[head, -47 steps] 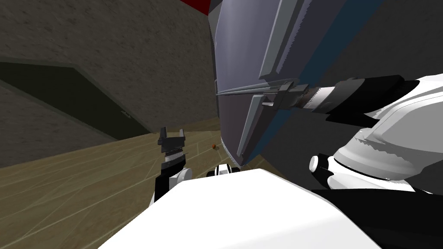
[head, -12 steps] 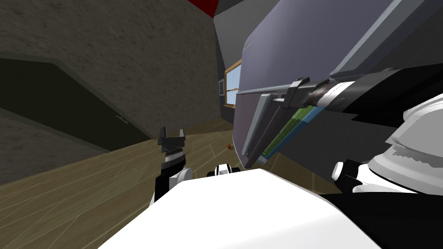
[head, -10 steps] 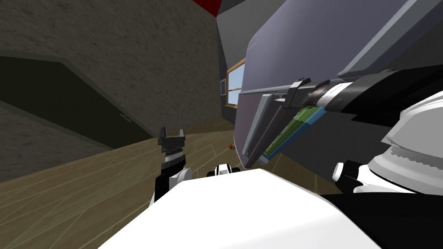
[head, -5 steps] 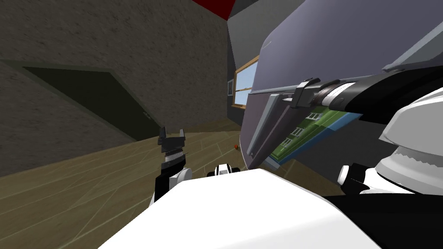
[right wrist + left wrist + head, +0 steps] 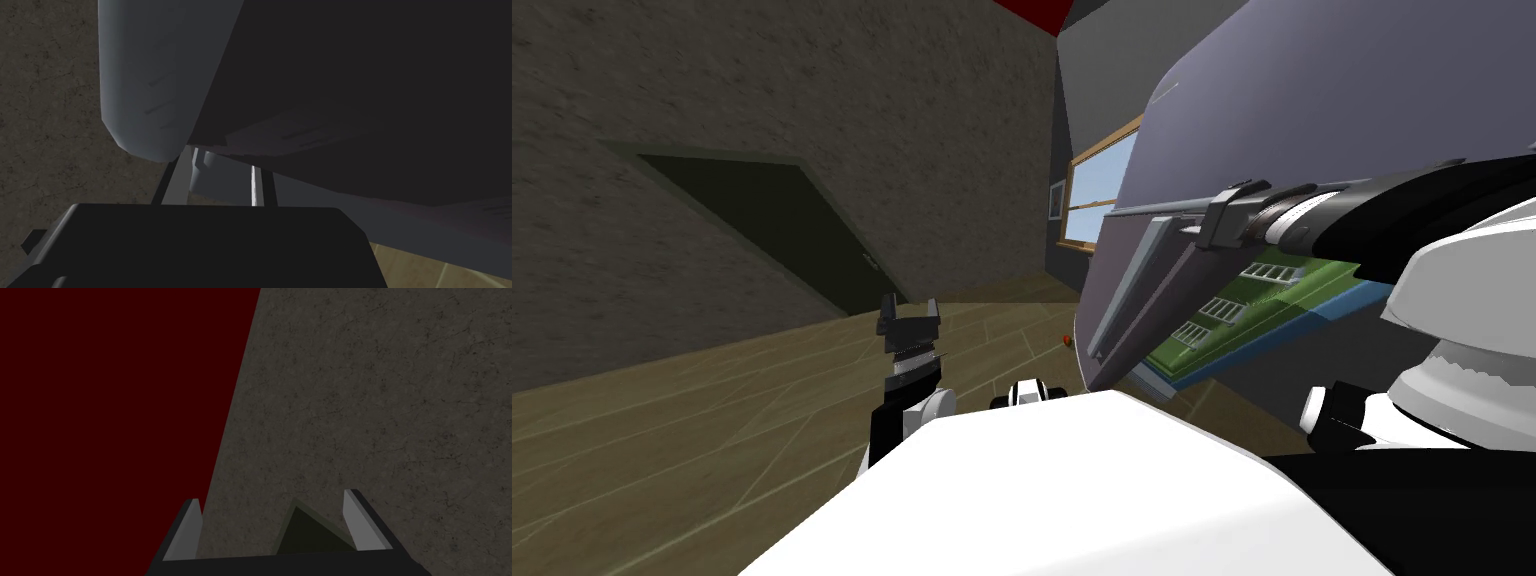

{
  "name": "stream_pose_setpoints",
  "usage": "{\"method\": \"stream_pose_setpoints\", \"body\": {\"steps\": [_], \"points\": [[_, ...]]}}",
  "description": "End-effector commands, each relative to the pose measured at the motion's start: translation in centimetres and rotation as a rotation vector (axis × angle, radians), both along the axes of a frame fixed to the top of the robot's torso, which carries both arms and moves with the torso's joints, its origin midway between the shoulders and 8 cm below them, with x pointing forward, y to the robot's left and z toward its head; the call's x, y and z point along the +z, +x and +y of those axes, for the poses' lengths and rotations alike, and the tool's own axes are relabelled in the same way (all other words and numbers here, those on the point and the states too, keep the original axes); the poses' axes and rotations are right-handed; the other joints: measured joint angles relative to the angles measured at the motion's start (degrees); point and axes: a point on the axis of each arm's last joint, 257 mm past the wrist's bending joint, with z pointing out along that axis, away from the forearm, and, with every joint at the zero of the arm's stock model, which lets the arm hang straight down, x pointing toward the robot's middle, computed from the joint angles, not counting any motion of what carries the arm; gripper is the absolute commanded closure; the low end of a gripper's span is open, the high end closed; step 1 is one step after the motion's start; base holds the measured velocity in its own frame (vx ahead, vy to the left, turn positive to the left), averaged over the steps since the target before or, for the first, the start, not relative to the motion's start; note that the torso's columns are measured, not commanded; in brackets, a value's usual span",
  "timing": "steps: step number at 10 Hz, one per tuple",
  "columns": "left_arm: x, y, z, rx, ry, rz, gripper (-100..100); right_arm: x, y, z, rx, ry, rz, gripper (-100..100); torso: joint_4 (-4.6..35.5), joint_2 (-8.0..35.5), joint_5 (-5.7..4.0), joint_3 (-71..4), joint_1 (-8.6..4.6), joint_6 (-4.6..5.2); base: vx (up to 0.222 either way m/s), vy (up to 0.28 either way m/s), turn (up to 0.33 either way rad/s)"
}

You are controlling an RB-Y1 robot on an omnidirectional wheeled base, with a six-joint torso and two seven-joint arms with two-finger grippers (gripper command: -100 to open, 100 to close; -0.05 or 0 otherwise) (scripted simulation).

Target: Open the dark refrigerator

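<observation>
Head view puts the right gripper (image 5: 1184,225) at the right, its fingers closed on the upper end of the grey handle (image 5: 1122,290) of the dark refrigerator door (image 5: 1292,100), which stands swung outward over the wooden floor (image 5: 712,420). Lower, towards the middle, the left gripper (image 5: 909,318) points upward with its fingers spread, holding nothing.

The dark grey-violet refrigerator door (image 5: 1312,90) looks smooth with a soft satin sheen; faint streaks near its rounded edge may hint at brushed metal. On it, a pale grey bar handle (image 5: 1120,300) is smooth and matt. Left of the door, a grey-brown wall (image 5: 812,100) is rough and mottled like plaster; below the door, a tan wood-plank floor (image 5: 712,420) is matt.
</observation>
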Motion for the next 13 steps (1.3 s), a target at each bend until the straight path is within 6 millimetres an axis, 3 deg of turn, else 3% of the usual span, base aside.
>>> {"method": "stream_pose_setpoints", "body": {"steps": [1,4,6,7,13], "points": [[0.0,0.0,0.0,0.000,0.000,0.000,0,0.2,-0.5,-2.7,-0.088,-0.006,-0.009,100,-0.2,-0.2,-0.06,-0.1,0.27,-0.19,0.019,0.160,0.141],[0.0,0.0,0.0,0.000,0.000,0.000,0,-0.3,-1.7,-6.8,-0.223,-0.002,0.007,100,-0.1,-0.1,-0.07,0.0,0.23,-0.03,0.030,0.224,0.218],[0.0,0.0,0.0,0.000,0.000,0.000,0,0.1,-1.6,-6.9,-0.225,-0.007,0.001,100,0.0,0.3,-0.11,0.3,0.13,0.06,0.026,0.125,0.065],[0.0,0.0,0.0,0.000,0.000,0.000,0,0.2,-2.0,-7.3,-0.254,-0.025,0.019,-100,0.1,0.6,-0.23,0.5,-0.19,0.20,0.063,0.061,0.006],[0.0,0.0,0.0,0.000,0.000,0.000,0,0.7,-3.0,-8.3,-0.316,-0.062,0.058,-100,0.0,0.3,-0.10,0.3,0.26,-0.03,0.075,0.047,-0.022]]}}
